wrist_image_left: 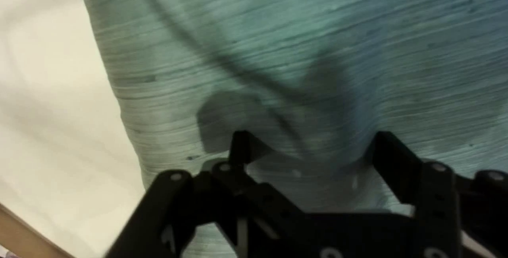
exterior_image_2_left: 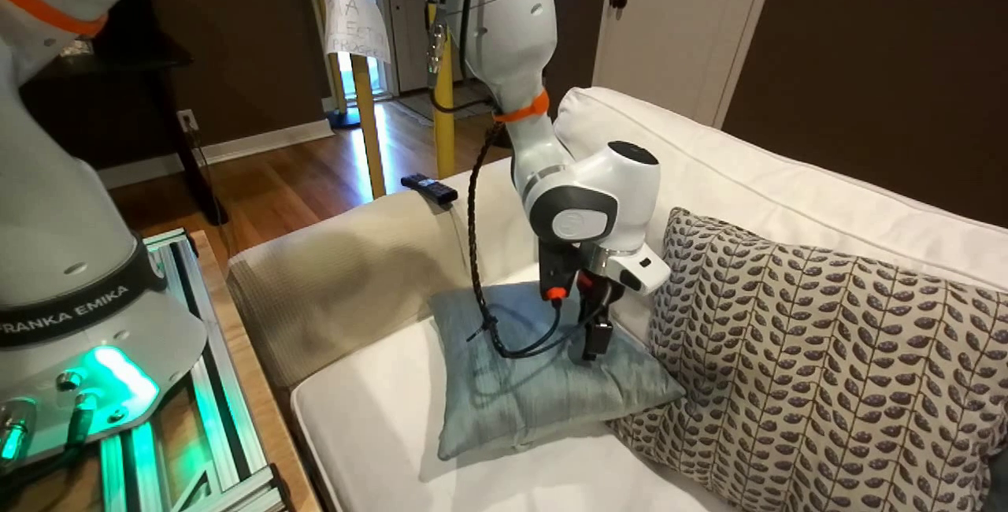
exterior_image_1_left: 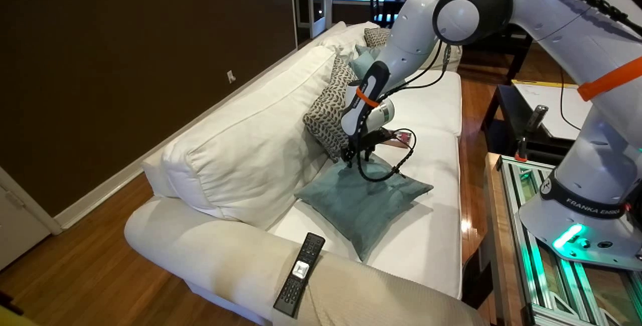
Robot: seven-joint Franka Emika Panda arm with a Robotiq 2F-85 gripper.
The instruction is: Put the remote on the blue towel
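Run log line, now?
black gripper: open, over teal square cloth cushion | white-grey remote: not discernible | long black remote: on beige sofa arm

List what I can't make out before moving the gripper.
Whether the gripper touches the teal cushion: blurred and shadowed in the wrist view.
Small white-grey remote: not discernible in any view; what hides it is unclear.
Patterned cushion, lower edge: partly cut off by the frame in an exterior view.
Black remote, button lettering: too small in both exterior views.
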